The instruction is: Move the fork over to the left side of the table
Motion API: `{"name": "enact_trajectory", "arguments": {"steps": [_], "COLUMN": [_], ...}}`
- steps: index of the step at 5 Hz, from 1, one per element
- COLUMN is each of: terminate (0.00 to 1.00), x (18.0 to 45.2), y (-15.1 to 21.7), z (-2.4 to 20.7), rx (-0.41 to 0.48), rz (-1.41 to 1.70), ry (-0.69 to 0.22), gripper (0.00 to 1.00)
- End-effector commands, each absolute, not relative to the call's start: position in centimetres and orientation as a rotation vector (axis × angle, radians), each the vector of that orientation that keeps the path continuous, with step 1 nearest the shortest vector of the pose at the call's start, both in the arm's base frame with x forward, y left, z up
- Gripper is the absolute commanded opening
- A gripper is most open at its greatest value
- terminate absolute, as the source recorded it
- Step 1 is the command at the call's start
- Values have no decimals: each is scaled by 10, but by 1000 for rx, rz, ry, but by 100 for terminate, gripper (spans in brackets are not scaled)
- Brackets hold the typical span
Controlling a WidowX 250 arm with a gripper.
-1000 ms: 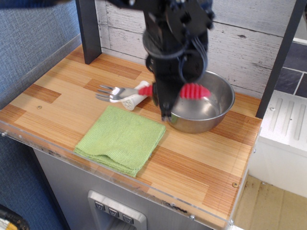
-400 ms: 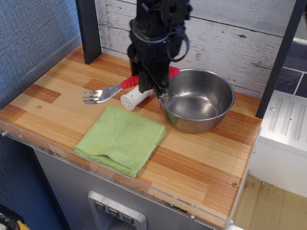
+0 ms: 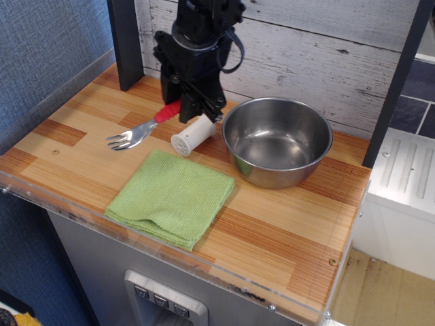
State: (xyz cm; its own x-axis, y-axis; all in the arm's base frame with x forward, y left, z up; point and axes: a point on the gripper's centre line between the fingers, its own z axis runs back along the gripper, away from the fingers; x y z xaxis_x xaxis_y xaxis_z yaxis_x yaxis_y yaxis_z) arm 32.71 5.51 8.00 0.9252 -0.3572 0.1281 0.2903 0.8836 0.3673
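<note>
Red plastic shows between the black parts of the claw [image 3: 182,109], which is clamped on the handle of the fork [image 3: 136,130]. The silver tines point to the left and near, low over the wooden surface [image 3: 68,146]; whether they touch the planks, one cannot tell from this view. The fork is at the far middle-left part of the surface, just beside a white shaker [image 3: 192,135] that lies on its side. A green cloth [image 3: 172,195] is spread nearer to the front edge, and a steel bowl [image 3: 277,141] stands to the right of the claw.

The step in hand seems to be the carrying of the fork toward the left side. The task is probably more than half done, because the fork is already left of the bowl. The next move calls for a little more travel to the left, then lowering and letting go.

The arm comes down from above, near the far wall, almost upright, with its cables looping at the right side of the wrist.
</note>
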Motion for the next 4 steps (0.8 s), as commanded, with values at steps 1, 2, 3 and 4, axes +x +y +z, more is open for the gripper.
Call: {"name": "enact_trajectory", "arguments": {"steps": [1, 2, 3, 4], "terminate": [0, 0, 0, 0], "x": [333, 336, 339, 341], "y": [95, 112, 126, 138], "z": [84, 76, 62, 47], "rx": [376, 365, 361, 363], "rz": [-138, -43, 6, 24], "ry": [-190, -173, -129, -88], "gripper": [0, 0, 0, 0]}}
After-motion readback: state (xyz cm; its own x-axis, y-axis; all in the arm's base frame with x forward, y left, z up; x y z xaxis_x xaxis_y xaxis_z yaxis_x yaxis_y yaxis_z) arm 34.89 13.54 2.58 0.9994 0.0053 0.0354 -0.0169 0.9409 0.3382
